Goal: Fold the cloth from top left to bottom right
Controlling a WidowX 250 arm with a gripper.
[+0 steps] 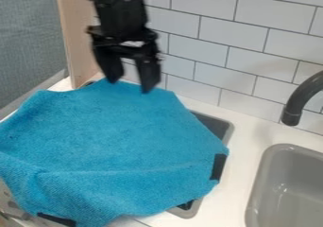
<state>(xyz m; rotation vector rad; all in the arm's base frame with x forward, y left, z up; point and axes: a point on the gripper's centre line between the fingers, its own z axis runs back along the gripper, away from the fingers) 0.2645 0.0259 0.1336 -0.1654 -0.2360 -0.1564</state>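
One blue cloth (120, 136) spreads across the left and lower middle of the frame, rumpled, with a ridge along its lower part, over the white bench (249, 148). Above its top edge, upper left of centre, the claw (131, 81) points down, fingers parted, with nothing visible between them. A grey sink (268, 167) sits lower right, below a dark faucet (300, 98).

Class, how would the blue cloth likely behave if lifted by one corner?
The blue cloth is probably floppy: it already drapes in soft folds. Its nubby, towel-like surface suggests it would not be very slippery.
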